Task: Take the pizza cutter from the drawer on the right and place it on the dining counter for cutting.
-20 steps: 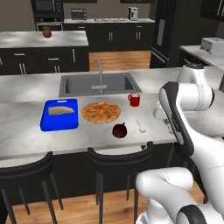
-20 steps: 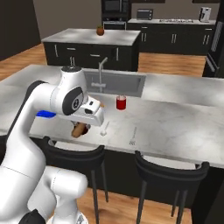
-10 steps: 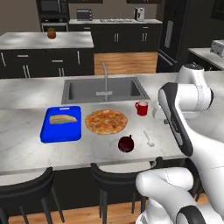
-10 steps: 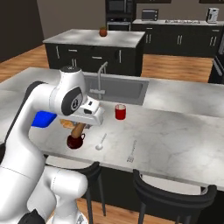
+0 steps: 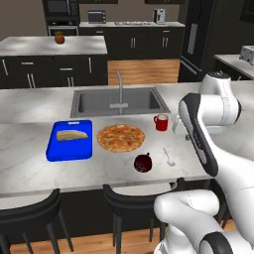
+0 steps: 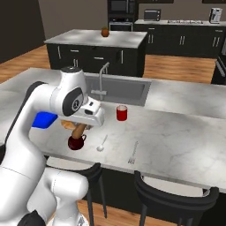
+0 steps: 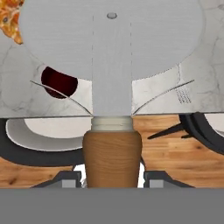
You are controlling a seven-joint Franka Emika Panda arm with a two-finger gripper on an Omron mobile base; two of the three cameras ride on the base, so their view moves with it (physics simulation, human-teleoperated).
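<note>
**Pizza cutter held above the dining counter**

The pizza cutter (image 7: pixel 112 65), its round silver-grey wheel flat to the hand camera and its short brown wooden handle clamped at the base, hangs over the marble. In the right base view its handle (image 6: pixel 78 130) angles down under the wrist. The dining counter (image 5: pixel 30 136), white-grey marble with an inset steel sink and tall faucet, stretches below.

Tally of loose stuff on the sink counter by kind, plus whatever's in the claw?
Cups: 2, red mug, dark red cup
Food: 2, pizza, bread
Cutlery: 2, white spoon, fork
Boards: 1, blue cutting board
Cutters: 1, pizza cutter, held in the claw
Total: 8
</note>
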